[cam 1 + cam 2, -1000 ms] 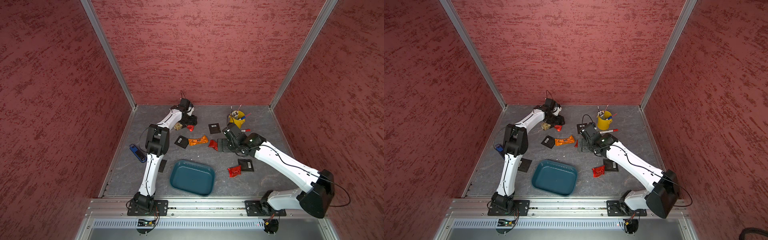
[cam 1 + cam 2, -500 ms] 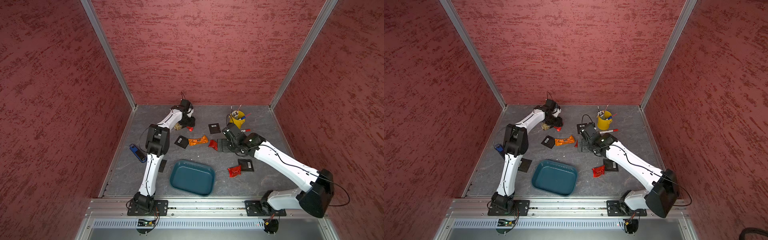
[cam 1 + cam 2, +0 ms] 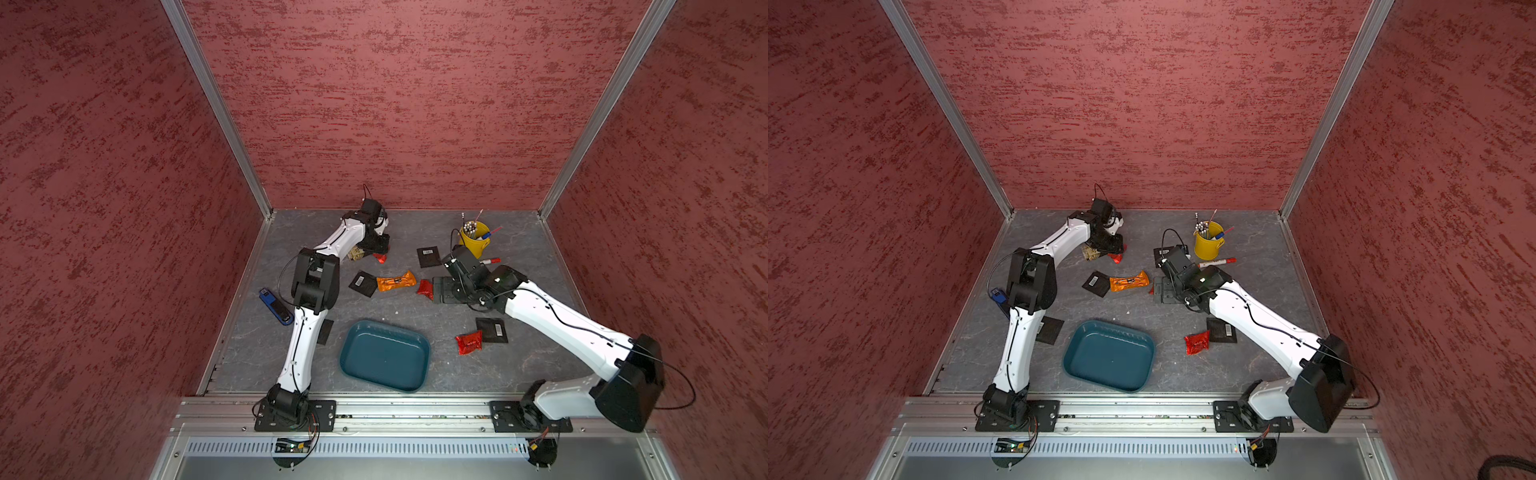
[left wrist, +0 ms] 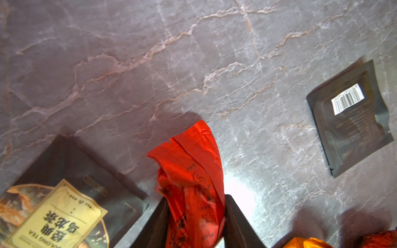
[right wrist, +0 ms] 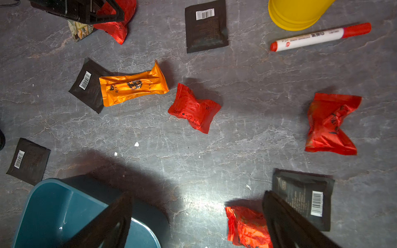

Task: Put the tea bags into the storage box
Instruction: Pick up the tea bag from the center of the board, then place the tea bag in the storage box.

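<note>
- Jaws of the left gripper (image 4: 194, 206) pinch a red foil tea bag (image 4: 189, 163), tan oolong packet (image 4: 53, 214) just beside.
- Teal storage box (image 3: 384, 359) sits front-centre, its floor bare.
- Right gripper (image 5: 196, 197) hangs wide open beyond the box, over scattered tea bags (image 5: 193, 108).
- Yellow cup (image 3: 473, 241) holds pens (image 3: 469, 226), marker pen (image 3: 490, 261) alongside.
</note>
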`<control>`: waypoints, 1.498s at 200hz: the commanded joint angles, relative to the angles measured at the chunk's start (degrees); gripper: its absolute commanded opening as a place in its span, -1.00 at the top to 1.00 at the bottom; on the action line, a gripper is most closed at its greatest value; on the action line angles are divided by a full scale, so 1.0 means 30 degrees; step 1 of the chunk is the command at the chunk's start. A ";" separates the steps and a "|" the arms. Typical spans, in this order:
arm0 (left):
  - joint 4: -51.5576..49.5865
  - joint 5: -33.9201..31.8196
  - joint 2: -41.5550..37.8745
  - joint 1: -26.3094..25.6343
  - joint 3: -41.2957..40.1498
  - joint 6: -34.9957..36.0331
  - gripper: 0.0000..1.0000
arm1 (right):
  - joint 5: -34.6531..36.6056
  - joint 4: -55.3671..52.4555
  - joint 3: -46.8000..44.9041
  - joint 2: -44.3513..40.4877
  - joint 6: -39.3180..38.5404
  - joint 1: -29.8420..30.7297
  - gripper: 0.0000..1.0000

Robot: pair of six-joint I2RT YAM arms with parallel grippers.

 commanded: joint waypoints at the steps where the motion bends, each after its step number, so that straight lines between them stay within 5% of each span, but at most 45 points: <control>1: -0.0157 0.0418 -0.1898 -0.0016 -0.0897 -0.0036 0.18 | -0.0108 0.0465 -0.0327 -0.0190 0.0148 -0.0086 -0.97; 88: 0.0667 0.0607 -1.3286 -0.0401 -1.0870 -0.2078 0.19 | -0.0468 0.0964 -0.0404 0.0277 0.0405 -0.0100 -0.97; 154: -0.1581 -0.0461 -2.1255 -0.2594 -1.7365 -0.4730 0.18 | -0.0483 0.1304 0.0143 0.3194 0.0292 -0.0109 -0.97; 204: -0.3192 -0.1153 -2.4126 -0.4884 -1.9538 -0.7247 0.17 | -0.0591 0.2123 0.1341 0.5569 -0.1108 -0.0907 -0.97; 299: -0.3052 -0.1502 -2.3969 -0.7584 -2.2153 -0.9630 0.08 | -0.3032 0.2773 0.4163 0.9622 -0.6379 -0.2296 -0.97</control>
